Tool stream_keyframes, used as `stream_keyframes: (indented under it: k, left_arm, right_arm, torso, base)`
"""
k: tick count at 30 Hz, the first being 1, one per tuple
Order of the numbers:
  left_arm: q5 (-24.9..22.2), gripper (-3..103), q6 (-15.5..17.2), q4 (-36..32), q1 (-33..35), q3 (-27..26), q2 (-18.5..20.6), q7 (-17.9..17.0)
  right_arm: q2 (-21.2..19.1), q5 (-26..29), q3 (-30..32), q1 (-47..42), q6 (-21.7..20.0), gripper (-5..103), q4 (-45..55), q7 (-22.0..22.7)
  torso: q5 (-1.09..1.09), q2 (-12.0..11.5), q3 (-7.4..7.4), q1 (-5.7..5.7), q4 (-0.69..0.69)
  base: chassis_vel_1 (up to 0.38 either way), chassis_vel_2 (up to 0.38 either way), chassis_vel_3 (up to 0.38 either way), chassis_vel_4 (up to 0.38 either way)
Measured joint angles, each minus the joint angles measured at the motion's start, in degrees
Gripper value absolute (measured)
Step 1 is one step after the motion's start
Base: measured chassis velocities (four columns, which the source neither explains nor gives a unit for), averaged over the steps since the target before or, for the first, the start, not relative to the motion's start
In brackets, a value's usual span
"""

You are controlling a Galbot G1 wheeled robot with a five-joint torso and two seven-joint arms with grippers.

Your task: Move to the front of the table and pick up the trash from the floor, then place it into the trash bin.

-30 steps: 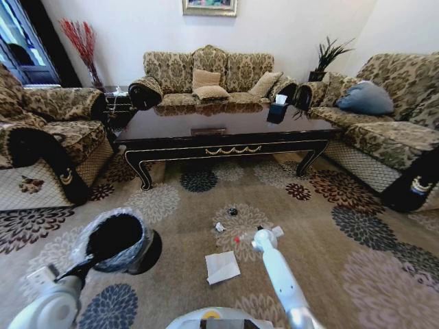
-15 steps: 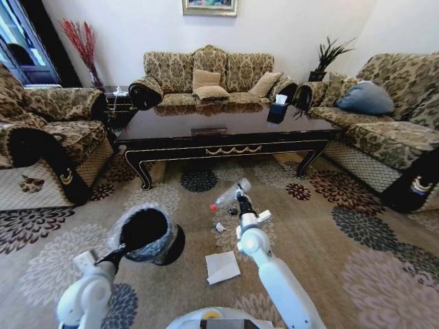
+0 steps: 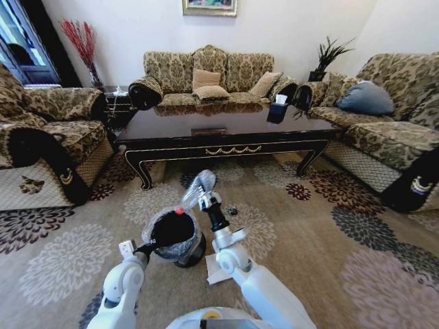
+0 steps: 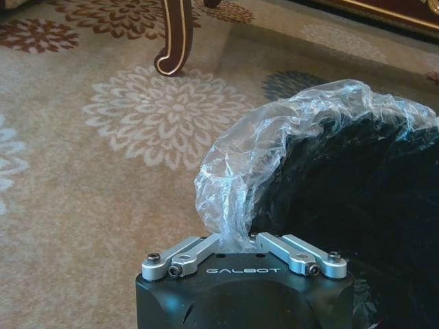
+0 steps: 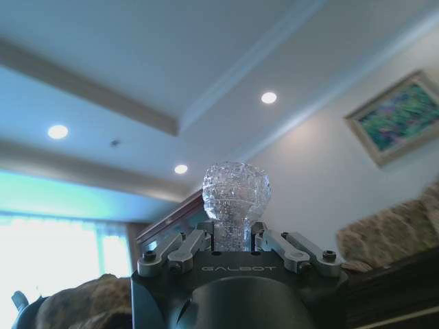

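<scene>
Drop-off step — the right gripper (image 3: 203, 199) grasps the bottle (image 3: 194, 190), red cap down over the bin (image 3: 173, 236), which the left gripper (image 3: 147, 249) grips by its near rim; releasing looks next.

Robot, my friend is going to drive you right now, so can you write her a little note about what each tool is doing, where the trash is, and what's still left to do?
Left tool: shut on the trash bin, pinching its liner rim and holding the bin steady.
Right tool: shut on the clear plastic bottle, tilted with its red cap at the bin's mouth.
Done: bottle picked up, bin brought in front of the coffee table.
Left: drop the bottle in; the folded white paper and the tiny dark bit lie on the carpet.
</scene>
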Motion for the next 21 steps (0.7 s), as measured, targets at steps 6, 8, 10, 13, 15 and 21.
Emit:
stream_keyframes:
  k: [6,8,10,13,15,21]
  left_arm:
    - [-1.46,2,0.00,-1.42,0.16,-0.90,0.31,-0.07]
    - [-1.77,2,0.01,-2.06,0.45,-1.36,0.50,-0.12]
    - [-1.90,2,0.01,-2.44,0.63,-1.58,0.57,-0.13]
    - [-2.15,2,0.01,-3.64,1.34,-2.27,0.78,-0.13]
    - [-2.17,2,0.02,-4.08,1.69,-2.55,0.84,-0.13]
    - [-2.18,2,0.03,-5.76,2.63,-3.54,0.91,-0.21]
  right_arm:
    - [-0.02,-5.70,-0.43,-0.01,3.07,22,-4.42,-3.41]
    - [-0.44,-7.43,-0.39,-0.13,3.08,22,-5.14,-3.41]
    - [-0.70,-8.16,-0.33,-0.20,3.05,22,-5.36,-3.36]
    - [-1.74,-10.57,0.13,-0.59,2.69,22,-5.57,-2.53]
    - [-2.05,-11.02,0.39,-0.92,2.41,28,-5.35,-2.32]
    - [-3.56,-12.68,1.80,-2.21,1.05,55,-4.42,-1.82]
  torso:
    - [0.00,0.00,0.00,0.00,0.00]
    - [0.00,0.00,0.00,0.00,0.00]
    - [0.00,0.00,0.00,0.00,0.00]
    - [0.00,0.00,0.00,0.00,0.00]
    - [0.00,0.00,0.00,0.00,-0.01]
    - [-0.01,0.00,0.00,0.00,0.00]
  base:
    - [0.000,0.000,0.000,0.000]
    - [0.000,0.000,0.000,0.000]
    - [0.000,0.000,0.000,0.000]
    - [0.000,0.000,0.000,0.000]
    - [0.000,0.000,0.000,0.000]
    - [0.000,0.000,0.000,0.000]
